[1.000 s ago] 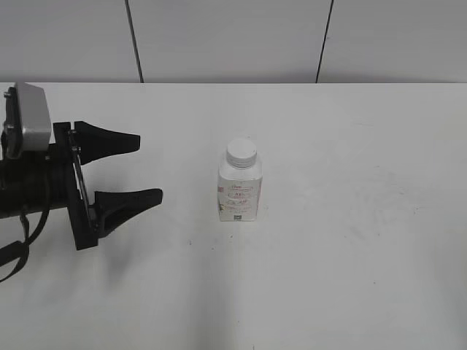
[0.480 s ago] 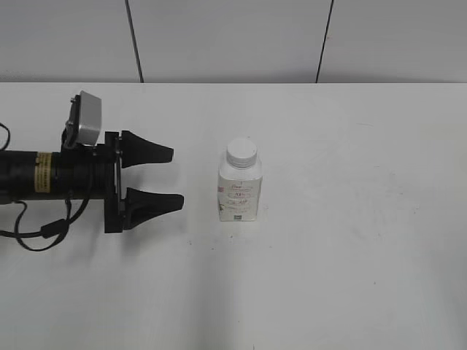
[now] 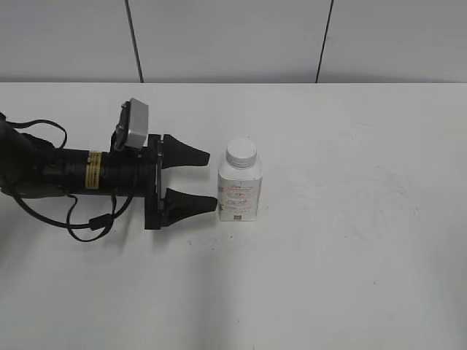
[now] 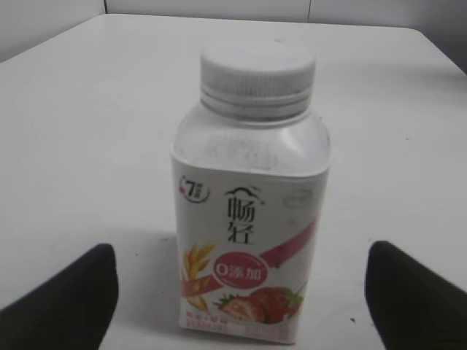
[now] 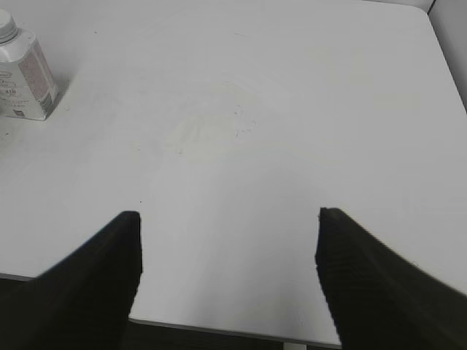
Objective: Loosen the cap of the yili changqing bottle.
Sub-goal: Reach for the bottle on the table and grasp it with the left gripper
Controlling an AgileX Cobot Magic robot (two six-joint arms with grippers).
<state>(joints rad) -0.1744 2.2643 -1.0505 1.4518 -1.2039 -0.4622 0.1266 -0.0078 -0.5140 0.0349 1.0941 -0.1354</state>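
Worktop (image 3: 350, 277) fills most of every view: a plain white matte slab with faint grey scuffs and smudges, most visible in the right wrist view as a pale ring-shaped stain near the middle. Behind it in the exterior view stands a light grey panelled wall (image 3: 233, 40) split by two dark vertical seams, and its base meets the worktop's far edge in a straight line.

Near the middle of the worktop stands the yili changqing bottle (image 3: 239, 191), upright, its white body printed in pink-red. The left wrist view shows strawberries and grain drawn low on its label. Its cap (image 3: 241, 152) sits on the neck, white and ribbed, with nothing touching it.

Lying low and horizontal along the worktop, the left gripper (image 3: 212, 181) points at the bottle from the left with its jaws spread apart, released, one black finger level with the bottle's shoulder and the other near its lower body, just beside it. The right gripper (image 5: 226, 273) hangs over bare worktop well apart from the bottle, jaws likewise spread and holding nothing.
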